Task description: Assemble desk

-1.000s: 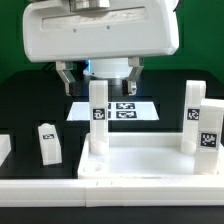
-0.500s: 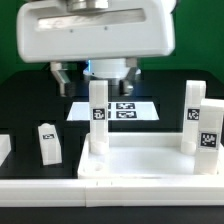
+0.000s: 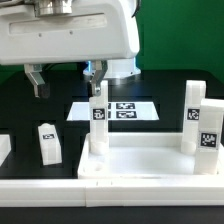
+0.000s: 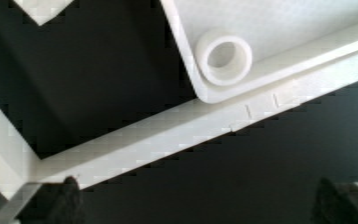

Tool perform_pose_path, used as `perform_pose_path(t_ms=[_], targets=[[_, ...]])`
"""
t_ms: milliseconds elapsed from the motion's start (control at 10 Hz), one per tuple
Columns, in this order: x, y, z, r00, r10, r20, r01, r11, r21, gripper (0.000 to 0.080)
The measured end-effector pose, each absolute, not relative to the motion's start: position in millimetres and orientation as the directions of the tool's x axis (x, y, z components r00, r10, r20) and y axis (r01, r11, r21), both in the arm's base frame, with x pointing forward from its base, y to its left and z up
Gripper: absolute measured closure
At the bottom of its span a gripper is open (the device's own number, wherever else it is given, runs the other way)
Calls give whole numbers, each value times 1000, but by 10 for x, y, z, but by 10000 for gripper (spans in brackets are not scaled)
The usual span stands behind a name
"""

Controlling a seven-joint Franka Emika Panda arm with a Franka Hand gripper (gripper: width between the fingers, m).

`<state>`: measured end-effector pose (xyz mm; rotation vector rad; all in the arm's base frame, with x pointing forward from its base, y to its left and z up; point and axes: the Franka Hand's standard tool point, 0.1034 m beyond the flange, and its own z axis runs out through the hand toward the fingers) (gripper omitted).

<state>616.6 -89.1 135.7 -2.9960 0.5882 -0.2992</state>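
Above the black table (image 3: 30,125) backed by a green wall (image 3: 175,40), the fingers (image 3: 38,82) hang spread apart, empty.

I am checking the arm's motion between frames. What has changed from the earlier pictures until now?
The gripper has moved toward the exterior view's left with its jaws open and empty; nothing was taken or let go. The tabletop, the legs standing in it, the loose leg and the marker board stayed where they were.
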Motion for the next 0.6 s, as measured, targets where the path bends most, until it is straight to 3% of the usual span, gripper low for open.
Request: perform_pose_path(t_ms=[500,600], targets=[[5873,-1392,1162,960,-252,124,-240,-966,-99,151],[5879,-1409,1169,972,-198,130,-189,-979,-79,151]])
